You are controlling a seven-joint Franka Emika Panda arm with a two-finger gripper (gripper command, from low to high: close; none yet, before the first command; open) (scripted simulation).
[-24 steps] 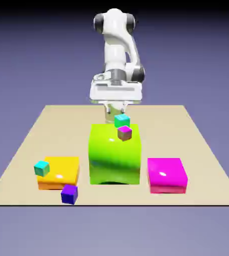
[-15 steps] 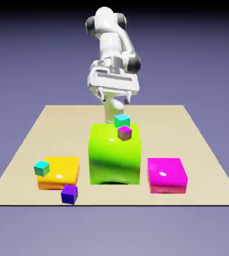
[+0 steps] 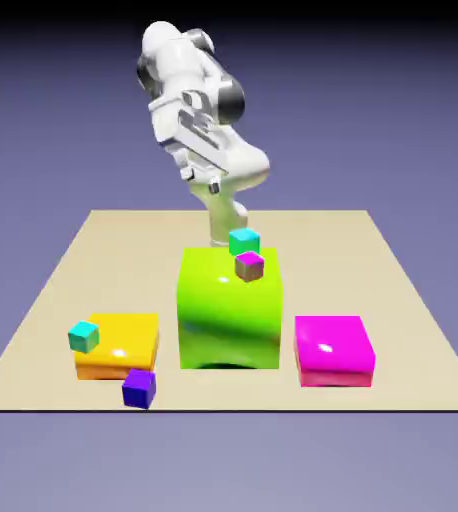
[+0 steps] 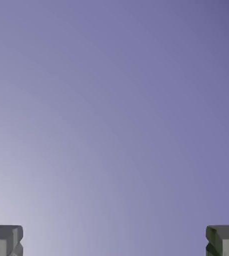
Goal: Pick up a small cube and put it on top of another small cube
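Swinging toward the exterior view's left, I have brought my fingers (image 3: 200,180) up and over to a tilt, above and beyond the green block (image 3: 229,310). They are spread wide with nothing between them, and the hand view gives me only backdrop, so I judge I must turn down before I can reach a cube. None of the cubes has moved, so the stacking is still all to do. My blue cube (image 3: 139,389) lies to the exterior view's left of the green block and nearer the camera, by the table (image 3: 363,270) edge. I count four small cubes: one blue, two teal (image 3: 84,337) and one brown-and-magenta (image 3: 250,267); one teal is left of the green block, while the other and the brown-and-magenta one show at its top. Big blocks number three: green, one yellow (image 3: 133,330) to its left, one magenta (image 3: 333,345) to its right.
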